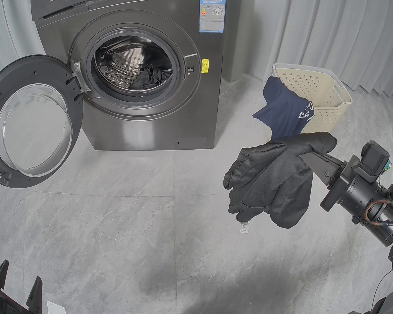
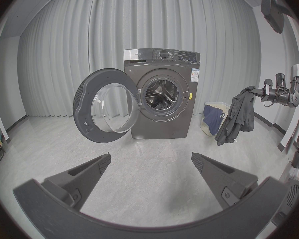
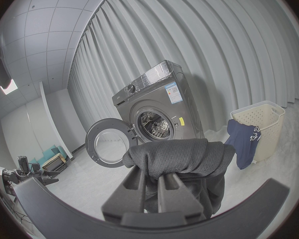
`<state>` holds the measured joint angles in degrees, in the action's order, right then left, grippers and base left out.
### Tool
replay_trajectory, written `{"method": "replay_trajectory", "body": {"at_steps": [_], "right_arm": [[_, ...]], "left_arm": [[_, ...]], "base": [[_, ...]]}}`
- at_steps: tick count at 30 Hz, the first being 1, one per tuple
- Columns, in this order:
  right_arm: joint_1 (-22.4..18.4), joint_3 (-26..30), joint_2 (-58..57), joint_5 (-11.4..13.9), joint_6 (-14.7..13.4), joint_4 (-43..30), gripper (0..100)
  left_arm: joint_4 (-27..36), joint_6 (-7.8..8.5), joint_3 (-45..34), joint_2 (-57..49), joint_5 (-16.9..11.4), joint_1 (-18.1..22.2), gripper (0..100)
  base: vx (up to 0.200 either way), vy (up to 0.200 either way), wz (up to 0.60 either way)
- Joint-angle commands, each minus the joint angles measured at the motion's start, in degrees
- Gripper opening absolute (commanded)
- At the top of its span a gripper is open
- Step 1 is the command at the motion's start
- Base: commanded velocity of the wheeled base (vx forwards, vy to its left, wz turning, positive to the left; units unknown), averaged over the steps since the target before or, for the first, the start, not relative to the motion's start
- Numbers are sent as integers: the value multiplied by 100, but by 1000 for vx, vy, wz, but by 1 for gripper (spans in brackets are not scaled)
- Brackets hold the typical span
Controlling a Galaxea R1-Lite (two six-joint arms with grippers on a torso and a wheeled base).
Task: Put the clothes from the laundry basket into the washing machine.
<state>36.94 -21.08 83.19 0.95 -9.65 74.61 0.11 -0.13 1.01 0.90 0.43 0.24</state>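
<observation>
Head view first: the washing machine (image 1: 139,66) is seen backed against the curtain. Its round door (image 1: 30,118) is swung fully aside towards the robot's left, so the drum mouth is left unobstructed for loading. The laundry basket (image 1: 332,88) is stood on the floor near the machine, off its side on the robot's right, presumably so that each carry is kept short.

A black garment (image 1: 270,179) is held in the air in front of the machine, towards the robot's right and nearer the robot than the basket. It is draped over the fingers and hangs in long folds, which is judged to be why it is carried high, clear of the floor. A navy garment (image 1: 284,110) is left hanging over the basket rim on the side towards the machine. A dark garment (image 1: 150,77) is already lying in the drum.

The right gripper (image 3: 151,183) is pinched onto a fold of the black garment, with only a narrow slit between its jaws. The left gripper (image 2: 149,158) is held low, well in front of the machine's door. Its jaws are spread wide with nothing between them, and it is judged to be parked out of the path.
</observation>
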Motion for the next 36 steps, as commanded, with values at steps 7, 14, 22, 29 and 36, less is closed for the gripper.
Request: {"method": "replay_trajectory", "body": {"at_steps": [7, 14, 22, 29, 36], "right_arm": [[-11, 51, -4, 2, -1, 1, 0], [-20, 51, 4, 2, -1, 1, 0], [-11, 42, 4, 2, -1, 1, 0], [-2, 34, 13, 2, -10, 1, 0], [24, -19, 31, 2, -1, -8, 0]], "left_arm": [[-2, 5, -92, -46, -8, -7, 100], [-2, -31, -84, -46, 1, -7, 100], [7, -31, -84, -46, 1, -7, 100], [-2, -31, -84, -46, 1, -7, 100], [-2, -31, -84, -46, 1, -16, 100]], "base": [[0, 143, 0], [143, 0, 0], [200, 0, 0], [143, 0, 0], [0, 171, 0]]}}
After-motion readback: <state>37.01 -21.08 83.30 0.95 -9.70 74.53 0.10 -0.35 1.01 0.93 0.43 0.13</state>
